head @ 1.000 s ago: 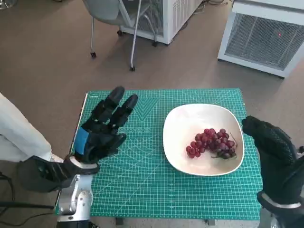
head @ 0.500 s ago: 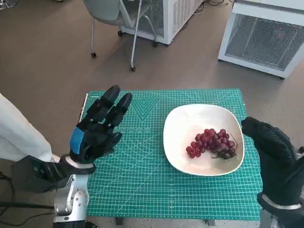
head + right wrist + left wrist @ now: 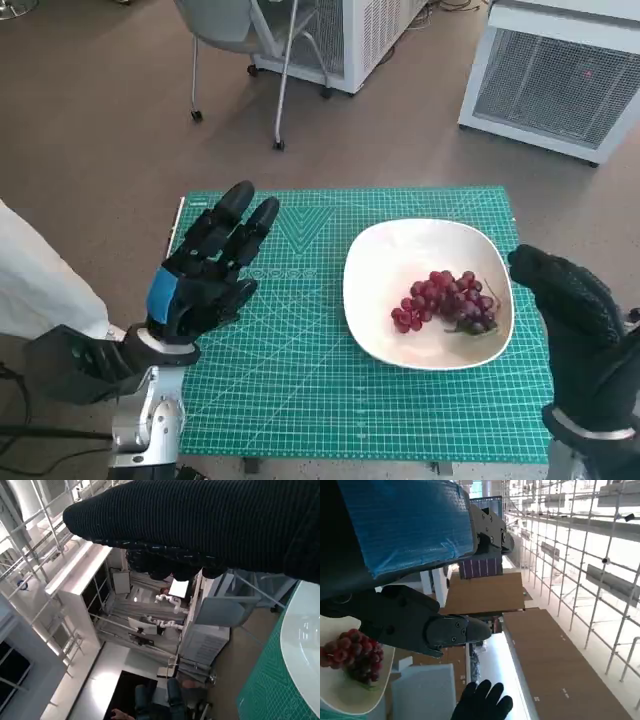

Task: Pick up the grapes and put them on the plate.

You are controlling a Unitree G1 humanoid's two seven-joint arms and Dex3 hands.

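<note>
I see the grapes lying on the white plate at centre right, so placing looks done. Left hand fingers spread, empty; right hand fingers I cannot tell. Next, I'd withdraw.

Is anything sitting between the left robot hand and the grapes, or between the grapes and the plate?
Nothing visible. Only bare green mat separates the left robot hand from the grapes, which already lie on the plate.

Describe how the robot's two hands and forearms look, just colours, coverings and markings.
The left hand is black hard plastic with segmented fingers and blue tape across its back, on a silver metal wrist and pale forearm. The right hand wears a black knitted glove, ribbed in the right wrist view, with a pale cuff below.
</note>
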